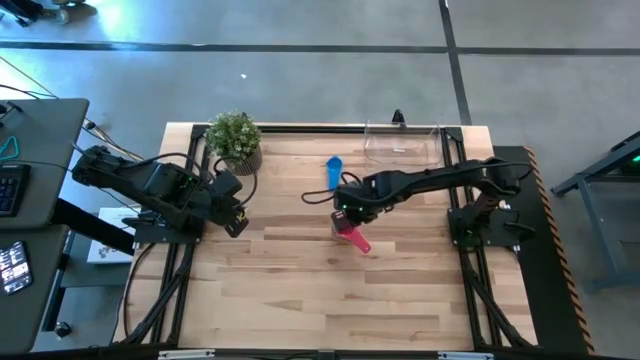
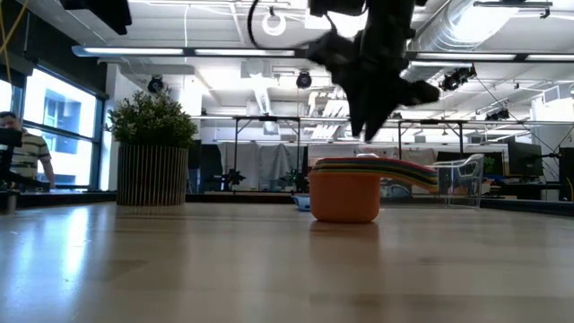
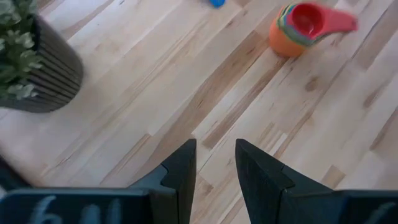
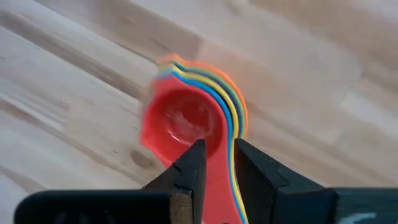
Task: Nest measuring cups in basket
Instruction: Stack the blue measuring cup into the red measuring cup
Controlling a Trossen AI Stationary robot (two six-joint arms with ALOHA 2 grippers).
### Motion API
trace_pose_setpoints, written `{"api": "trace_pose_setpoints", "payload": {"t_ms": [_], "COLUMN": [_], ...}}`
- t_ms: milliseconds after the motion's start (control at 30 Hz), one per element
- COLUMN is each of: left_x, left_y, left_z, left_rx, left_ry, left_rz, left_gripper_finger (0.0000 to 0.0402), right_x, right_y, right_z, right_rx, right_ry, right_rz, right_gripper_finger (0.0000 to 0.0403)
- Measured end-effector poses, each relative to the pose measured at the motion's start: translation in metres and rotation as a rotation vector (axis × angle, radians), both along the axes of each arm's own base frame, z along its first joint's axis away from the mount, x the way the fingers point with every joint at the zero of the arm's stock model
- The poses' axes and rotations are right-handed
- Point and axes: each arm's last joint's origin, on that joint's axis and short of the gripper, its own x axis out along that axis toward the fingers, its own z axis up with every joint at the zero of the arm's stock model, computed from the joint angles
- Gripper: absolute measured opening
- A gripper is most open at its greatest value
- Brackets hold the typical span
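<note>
Several measuring cups stand nested in a stack [image 1: 350, 236] on the table's middle: the orange cup [image 2: 345, 196] is outermost and rests on its base, and the red-pink cup [image 4: 183, 121] is on top. Their handles [image 2: 404, 170] fan out to one side. A blue cup [image 1: 333, 170] lies alone farther back. The clear basket [image 1: 402, 142] stands at the far edge, with no cups showing in it. My right gripper [image 4: 217, 158] hovers just above the stack, slightly open, its fingers over the red-pink handle; the low view [image 2: 368, 133] shows a gap below it. My left gripper [image 1: 238, 222] waits at the left, open and empty.
A potted green plant [image 1: 235, 140] stands at the far left, close to my left arm. The basket also shows behind the stack in the low view [image 2: 457, 179]. Bare wooden tabletop [image 1: 330, 300] stretches along the near side.
</note>
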Motion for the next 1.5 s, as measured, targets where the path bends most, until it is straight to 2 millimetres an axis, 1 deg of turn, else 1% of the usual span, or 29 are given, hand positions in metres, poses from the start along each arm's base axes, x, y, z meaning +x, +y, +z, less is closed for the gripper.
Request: {"api": "trace_pose_setpoints", "payload": {"t_ms": [133, 333, 467, 600, 700, 800, 900, 1033, 1133, 1300, 1500], "left_x": [0.007, 0.014, 0.015, 0.016, 0.016, 0.016, 0.017, 0.02, 0.029, 0.052, 0.082], "left_y": [0.003, 0.012, 0.019, 0.026, 0.03, 0.035, 0.038, 0.046, 0.055, 0.079, 0.115], "left_z": [0.003, 0.005, 0.005, 0.005, 0.005, 0.005, 0.005, 0.004, 0.001, -0.003, -0.012], "left_rx": [-0.009, -0.013, -0.01, -0.006, 0.008, 0.014, 0.018, 0.044, 0.064, 0.112, 0.096], "left_ry": [-0.059, -0.108, -0.109, -0.109, -0.113, -0.115, -0.114, -0.111, -0.109, -0.128, -0.187], "left_rz": [0.007, 0.046, 0.085, 0.124, 0.154, 0.18, 0.203, 0.248, 0.279, 0.232, 0.178], "left_gripper_finger": [0.0104, 0.0104, 0.0104, 0.0104, 0.0104, 0.0104, 0.0104, 0.0104, 0.0104, 0.0104, 0.0104], "right_x": [0.002, 0.008, 0.009, 0.01, 0.009, 0.005, 0.001, -0.003, -0.006, -0.013, -0.024], "right_y": [-0.008, -0.04, -0.068, -0.099, -0.125, -0.148, -0.163, -0.172, -0.177, -0.182, -0.184], "right_z": [0.024, 0.047, 0.059, 0.069, 0.075, 0.075, 0.074, 0.073, 0.075, 0.088, 0.105], "right_rx": [-0.114, -0.208, -0.27, -0.371, -0.435, -0.457, -0.455, -0.45, -0.461, -0.494, -0.525], "right_ry": [-0.079, -0.149, -0.194, -0.246, -0.3, -0.318, -0.318, -0.31, -0.316, -0.374, -0.43], "right_rz": [0.039, 0.099, 0.117, 0.126, 0.093, 0.029, -0.034, -0.057, -0.076, -0.106, -0.135], "right_gripper_finger": [0.0075, 0.0075, 0.0075, 0.0075, 0.0076, 0.0085, 0.0097, 0.0106, 0.0106, 0.0105, 0.0105]}}
